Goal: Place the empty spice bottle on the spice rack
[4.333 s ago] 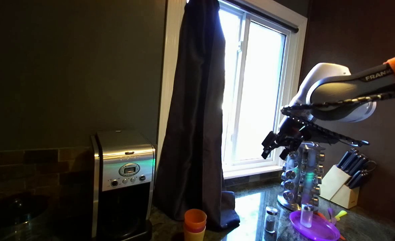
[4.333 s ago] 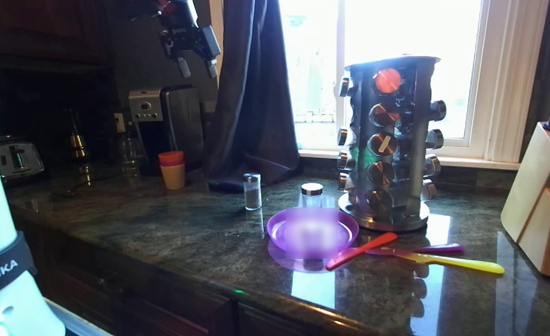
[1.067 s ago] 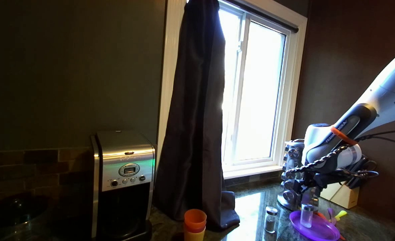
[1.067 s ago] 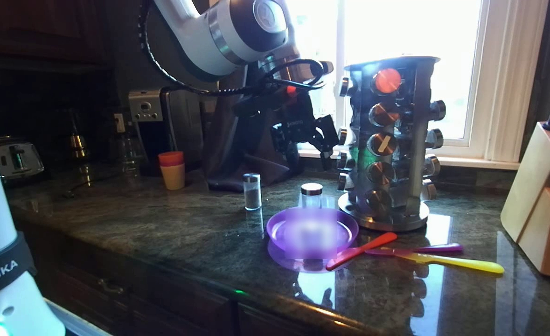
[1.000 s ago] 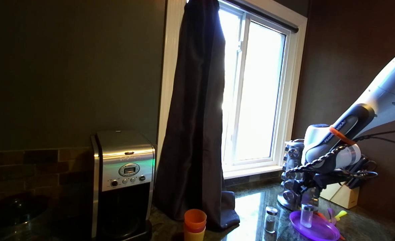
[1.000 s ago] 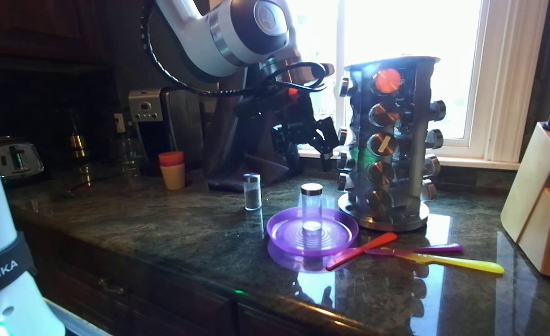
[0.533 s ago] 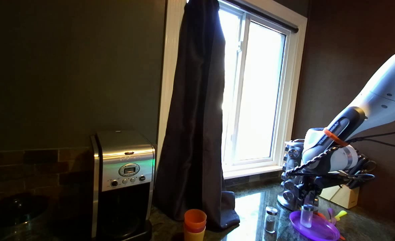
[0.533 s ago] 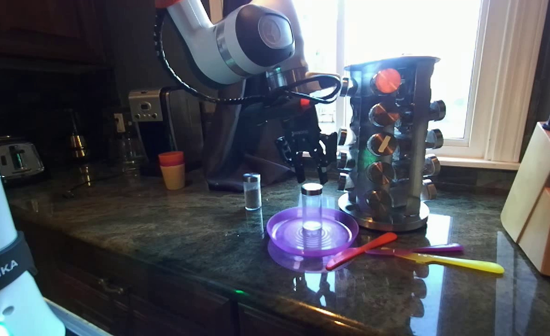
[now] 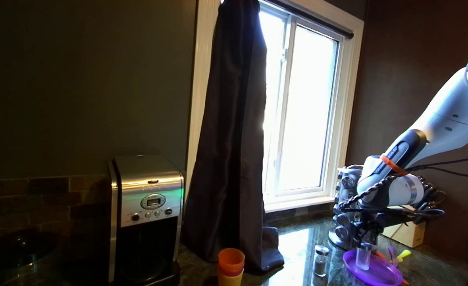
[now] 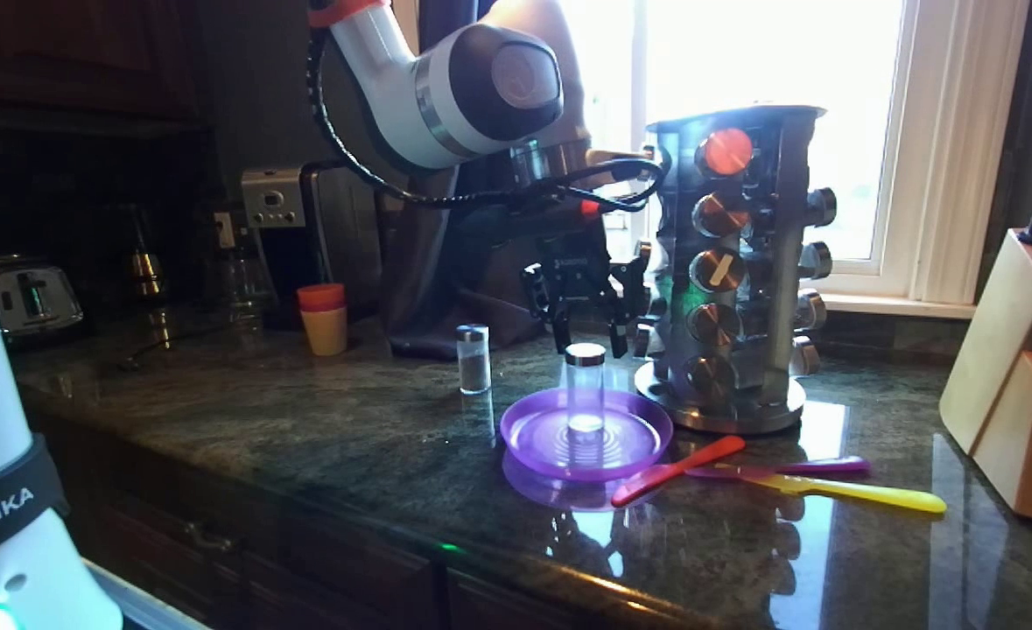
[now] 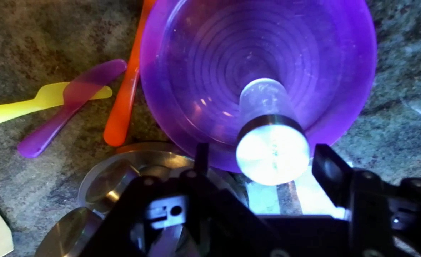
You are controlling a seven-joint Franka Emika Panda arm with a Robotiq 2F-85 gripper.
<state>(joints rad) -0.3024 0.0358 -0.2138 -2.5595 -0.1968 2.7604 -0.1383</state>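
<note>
The empty spice bottle is clear with a silvery lid. It stands upright in the purple bowl; both also show in an exterior view, the bottle and the bowl. My gripper is open, fingers pointing down, at about the lid's height. In the wrist view the fingertips of my gripper stand either side of the lid, with a wider gap on the left. The spice rack stands just behind the bowl; the arm partly hides it in an exterior view.
Red, purple and yellow plastic knives lie beside the bowl. A part-filled jar stands left of it. A knife block is at the right. Stacked cups and a coffee maker are farther off.
My gripper has come down from high near the curtain. Over the last second it has lowered towards the bottle's lid. The bottle, bowl and rack have not moved.
</note>
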